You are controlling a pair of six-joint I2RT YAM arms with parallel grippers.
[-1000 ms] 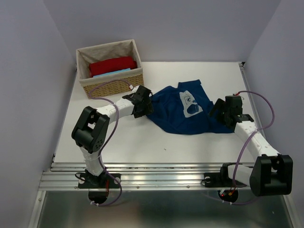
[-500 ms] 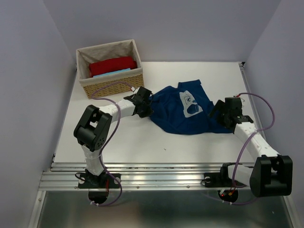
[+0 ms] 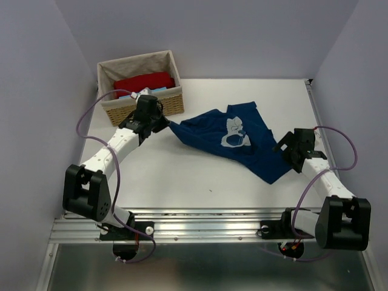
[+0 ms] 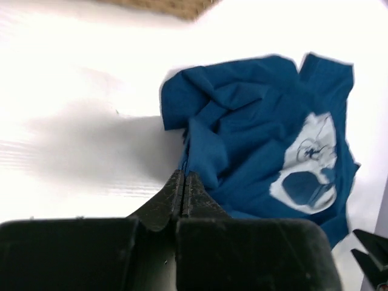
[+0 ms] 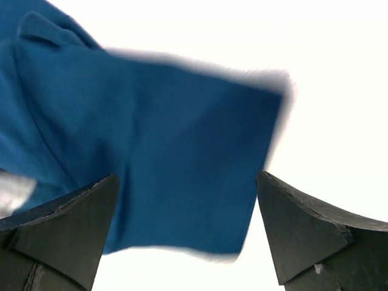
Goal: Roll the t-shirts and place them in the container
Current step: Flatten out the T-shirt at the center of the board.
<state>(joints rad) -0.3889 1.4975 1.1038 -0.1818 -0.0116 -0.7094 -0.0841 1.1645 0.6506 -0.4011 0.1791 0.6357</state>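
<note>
Your left fingers (image 4: 183, 180) are pinched tight on a corner of the navy t-shirt (image 3: 225, 138), just in front of the wicker basket (image 3: 143, 107). Your right fingers (image 3: 286, 147) stand wide apart over the shirt's opposite end, gripping nothing. The shirt lies stretched and rumpled across the desk (image 3: 182, 176), print up, not flat, with no roll started. The red piece (image 3: 144, 83) and light-blue piece (image 3: 149, 91) sit in the basket; rolled or just folded, hard to tell from above. Early stage: the navy one has spreading, folding and rolling all left to do.
</note>
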